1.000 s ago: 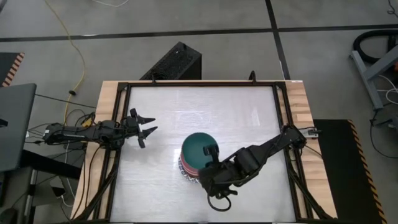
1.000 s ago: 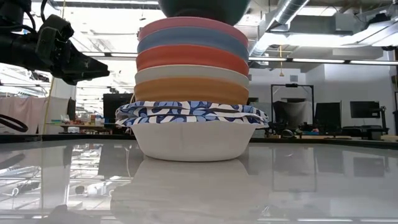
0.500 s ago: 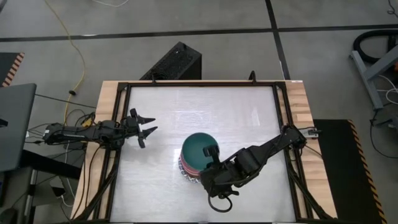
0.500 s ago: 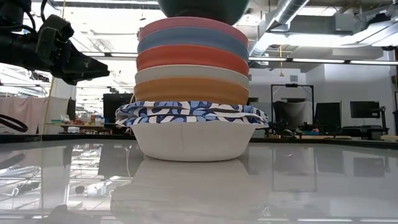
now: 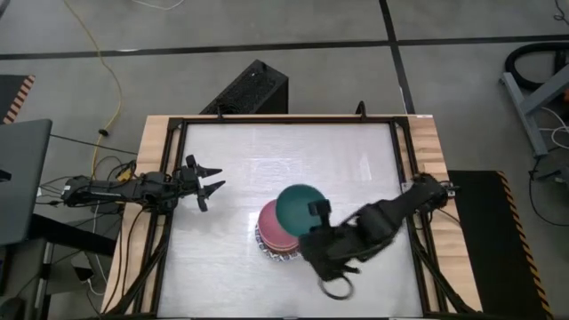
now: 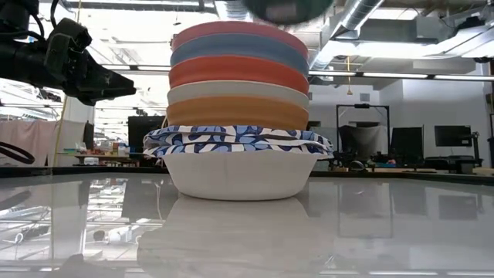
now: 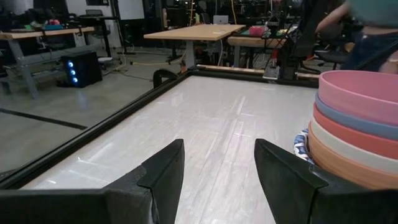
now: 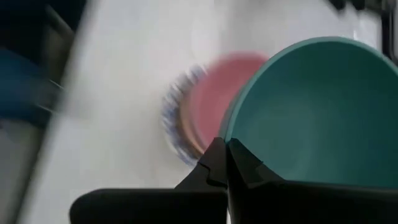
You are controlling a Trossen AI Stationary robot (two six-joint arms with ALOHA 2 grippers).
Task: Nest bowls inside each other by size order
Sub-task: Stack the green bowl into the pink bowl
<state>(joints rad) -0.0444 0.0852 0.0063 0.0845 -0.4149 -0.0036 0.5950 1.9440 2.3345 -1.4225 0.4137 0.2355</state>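
Observation:
A stack of bowls (image 6: 238, 116) stands near the table's middle, a white-bottomed blue-and-white patterned bowl (image 6: 235, 162) resting on the table, then orange, cream, red, slate-blue and pink (image 5: 274, 227) on top. My right gripper (image 5: 317, 216) is shut on the dark green bowl (image 5: 299, 210), held above the stack and a little to its right; its underside shows in the low view (image 6: 287, 9). My left gripper (image 5: 212, 182) is open and empty at the table's left; the stack shows in its wrist view (image 7: 357, 134). My right gripper pinches the dark green bowl's rim (image 8: 231, 138) between its two fingers, one finger inside the bowl and one outside. It comes at the rim from the table's near right side. The bowl is lifted clear of the stack, its open side up.
A black frame (image 5: 400, 160) runs round the white table top. There is free table to the left, far and right of the stack. Desks and chairs stand in the room beyond.
My right gripper has lifted the dark green bowl off the top of the stack and carried it up and toward the table's right edge. The pink bowl beneath now shows. The rest of the stack has stayed put.

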